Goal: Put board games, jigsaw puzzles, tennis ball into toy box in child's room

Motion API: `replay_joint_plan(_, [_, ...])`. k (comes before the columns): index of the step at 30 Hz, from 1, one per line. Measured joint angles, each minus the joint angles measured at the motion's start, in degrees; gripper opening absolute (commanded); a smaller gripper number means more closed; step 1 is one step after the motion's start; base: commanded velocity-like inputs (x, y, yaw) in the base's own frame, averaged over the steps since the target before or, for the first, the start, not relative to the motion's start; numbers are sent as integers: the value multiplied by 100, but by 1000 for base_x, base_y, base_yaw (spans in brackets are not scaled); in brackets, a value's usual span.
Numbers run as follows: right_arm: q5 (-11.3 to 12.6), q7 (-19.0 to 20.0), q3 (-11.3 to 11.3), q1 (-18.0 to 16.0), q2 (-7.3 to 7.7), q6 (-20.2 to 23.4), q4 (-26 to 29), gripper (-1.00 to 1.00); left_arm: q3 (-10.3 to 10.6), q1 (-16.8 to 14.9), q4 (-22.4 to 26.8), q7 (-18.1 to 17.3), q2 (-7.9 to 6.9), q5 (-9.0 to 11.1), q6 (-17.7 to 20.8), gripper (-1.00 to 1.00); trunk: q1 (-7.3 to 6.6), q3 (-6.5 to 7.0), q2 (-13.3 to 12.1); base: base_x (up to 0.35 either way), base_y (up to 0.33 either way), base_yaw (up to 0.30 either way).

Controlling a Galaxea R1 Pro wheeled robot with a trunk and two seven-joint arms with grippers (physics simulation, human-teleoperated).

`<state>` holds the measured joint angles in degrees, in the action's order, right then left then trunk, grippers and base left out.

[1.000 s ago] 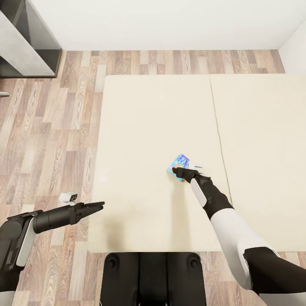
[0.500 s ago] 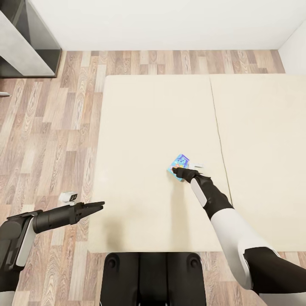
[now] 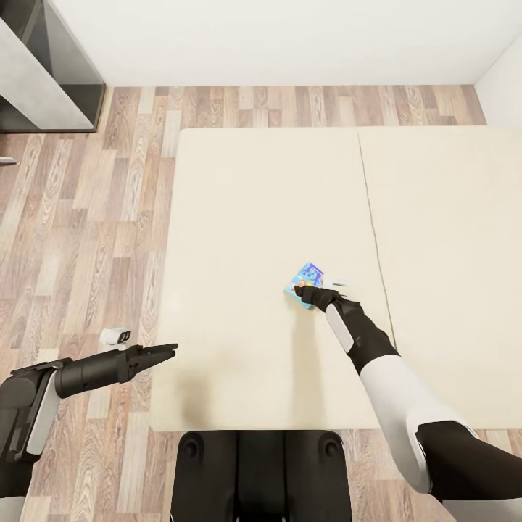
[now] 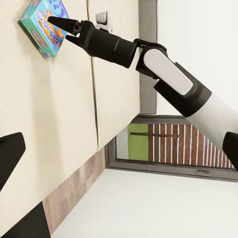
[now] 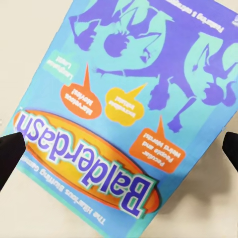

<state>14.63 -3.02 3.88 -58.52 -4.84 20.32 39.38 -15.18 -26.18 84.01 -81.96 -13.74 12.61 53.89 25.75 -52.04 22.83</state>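
Item: blue board game (image 3: 307, 279), flat on the bed (image 3: 254, 217), near its middle seam. Right gripper (image 3: 310, 293): fingers spread, straddling the box, not clamped. Left gripper (image 3: 165, 352): idle, state unclear. Change since a second ago: none; grasp pending.

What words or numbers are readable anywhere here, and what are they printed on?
"Balderdash": big blue letters on an orange oval, on the lid of the blue board game lying on the bed; the right gripper hovers over it.
Small line under the title: starts "The Hilarious Bluffing", the rest blurred.
Orange and yellow speech bubbles on the lid: "Marvelous Movies!", "Incredible Initials!", "Peculiar People and Weird Words!"; corner print blurred.
Nothing else carries text.
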Motion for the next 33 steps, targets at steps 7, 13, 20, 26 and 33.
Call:
replay_joint_plan(7, [0,0,0,0,1,0,0,100,-3,0,0,-2,0,1,0,100,0,0,0,0,109,0])
replay_joint_plan(13, [0,0,1,1,0,0,0,100,-3,0,1,1,1,-3,0,100,0,0,0,0,104,0])
replay_joint_plan(20, [-4,0,0,0,-9,0,0,100,-3,0,0,-6,0,-1,0,100,0,0,0,0,36,0])
replay_joint_plan(26, [-11,-7,1,0,-5,0,0,100,-3,0,1,0,2,-3,0,100,0,0,0,0,91,0])
replay_joint_plan(33, [-10,-8,-1,0,0,0,6,100,-7,0,13,-4,0,6,2,100,0,0,0,0,27,0])
